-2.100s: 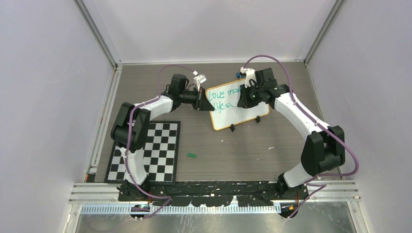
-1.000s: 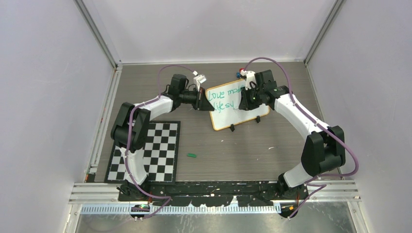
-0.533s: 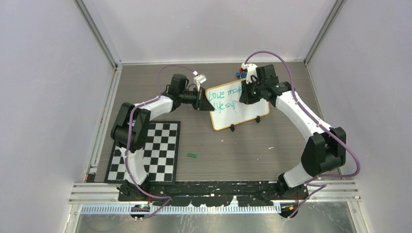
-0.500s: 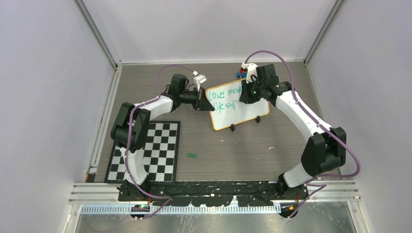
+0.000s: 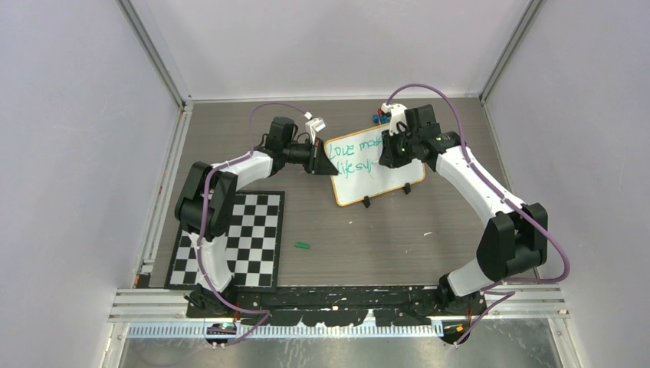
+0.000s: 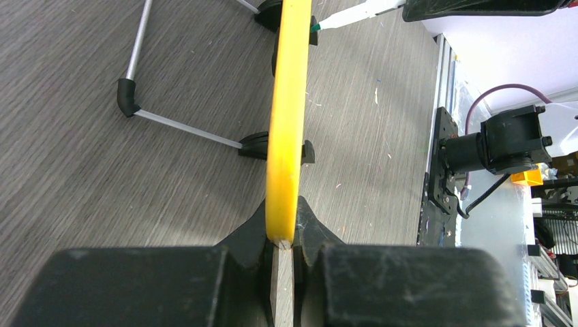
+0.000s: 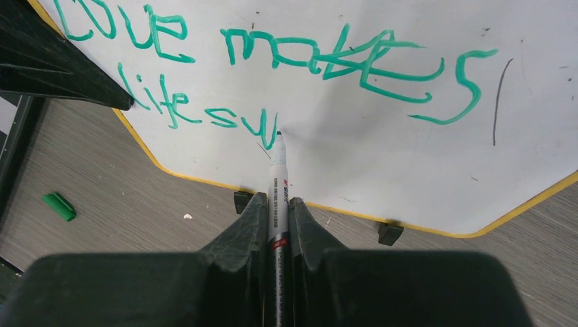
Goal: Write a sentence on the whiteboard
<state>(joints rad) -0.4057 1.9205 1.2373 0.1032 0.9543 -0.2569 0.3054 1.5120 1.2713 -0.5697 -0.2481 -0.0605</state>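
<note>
The whiteboard [image 5: 383,175] stands tilted at the back middle, with a yellow frame and black feet. Green text on it [image 7: 272,58] reads "love makes" above "life sw". My left gripper [image 5: 325,163] is shut on the board's left edge; its frame [image 6: 286,129] runs edge-on between the jaws. My right gripper [image 5: 385,156] is shut on a white marker [image 7: 278,184]. The marker's green tip touches the board at the end of the "w".
A green marker cap [image 5: 303,246] lies on the table in front of the board, also in the right wrist view [image 7: 59,206]. A checkerboard mat [image 5: 230,239] lies at the front left. Small red and blue things [image 5: 378,118] sit behind the board.
My right gripper has made small moves over the board with the marker, up and back down, and the second line has grown a stroke. The left arm has not moved.
</note>
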